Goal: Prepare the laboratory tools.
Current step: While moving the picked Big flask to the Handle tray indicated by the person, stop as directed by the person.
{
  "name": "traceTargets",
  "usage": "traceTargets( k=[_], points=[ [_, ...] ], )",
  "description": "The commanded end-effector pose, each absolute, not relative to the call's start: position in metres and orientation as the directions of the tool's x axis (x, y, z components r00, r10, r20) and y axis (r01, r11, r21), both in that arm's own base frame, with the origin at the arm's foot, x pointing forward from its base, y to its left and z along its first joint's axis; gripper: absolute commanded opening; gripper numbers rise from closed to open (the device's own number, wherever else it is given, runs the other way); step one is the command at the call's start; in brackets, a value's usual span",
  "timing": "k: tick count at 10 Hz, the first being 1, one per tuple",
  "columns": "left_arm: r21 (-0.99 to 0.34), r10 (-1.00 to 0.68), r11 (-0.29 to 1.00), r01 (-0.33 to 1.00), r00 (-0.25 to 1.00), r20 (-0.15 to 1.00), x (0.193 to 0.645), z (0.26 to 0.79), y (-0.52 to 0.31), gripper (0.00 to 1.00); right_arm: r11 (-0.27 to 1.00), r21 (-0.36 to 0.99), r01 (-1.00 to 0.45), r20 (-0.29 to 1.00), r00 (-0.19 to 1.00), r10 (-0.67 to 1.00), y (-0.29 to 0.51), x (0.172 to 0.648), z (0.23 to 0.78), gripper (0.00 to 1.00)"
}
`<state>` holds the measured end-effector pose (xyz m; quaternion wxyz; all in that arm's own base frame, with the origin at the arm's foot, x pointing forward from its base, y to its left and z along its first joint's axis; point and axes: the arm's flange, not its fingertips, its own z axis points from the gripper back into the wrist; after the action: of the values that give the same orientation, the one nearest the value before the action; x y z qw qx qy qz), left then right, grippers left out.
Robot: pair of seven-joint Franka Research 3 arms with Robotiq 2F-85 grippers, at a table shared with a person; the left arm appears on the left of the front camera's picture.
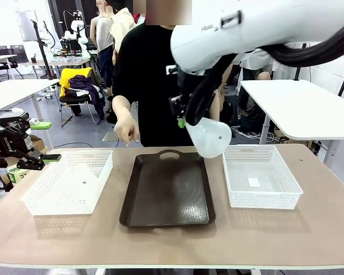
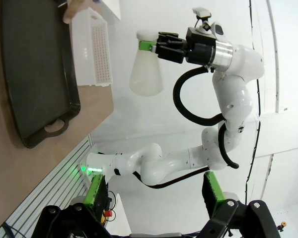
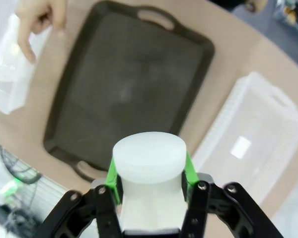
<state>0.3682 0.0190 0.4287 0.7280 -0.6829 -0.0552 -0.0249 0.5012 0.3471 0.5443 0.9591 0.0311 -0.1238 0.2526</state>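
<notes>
Right jaws (image 3: 150,181) clamped on flask (image 3: 149,158) neck

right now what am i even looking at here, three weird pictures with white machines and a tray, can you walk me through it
These are two white robot arms at a table, with a person standing at the far side. The front picture comes from a fixed camera between the arms. The other two come from cameras on each arm's wrist.

On the table lie a dark tray in the middle and a white lattice basket on each side: the left basket and the right basket.

The right end effector is shut on the neck of a whitish plastic flask, held in the air by the tray's far right corner. The left end effector is open and holds nothing. The person's hand hangs near the tray's far left corner.
</notes>
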Motion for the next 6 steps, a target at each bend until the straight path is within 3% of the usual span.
traceTargets(
  k=[1,6],
  points=[
    [-0.991,0.044,0.065,0.118,0.992,0.121,0.368,0.431,0.020,1.00,0.822,-0.015,-0.570,0.205,0.802,0.560,0.374,0.530,0.538,0.00],
    [-0.991,0.044,0.065,0.118,0.992,0.121,0.368,0.431,0.020,1.00,0.781,0.050,-0.623,0.174,0.775,0.607,0.411,0.553,0.485,0.00]
  ],
)
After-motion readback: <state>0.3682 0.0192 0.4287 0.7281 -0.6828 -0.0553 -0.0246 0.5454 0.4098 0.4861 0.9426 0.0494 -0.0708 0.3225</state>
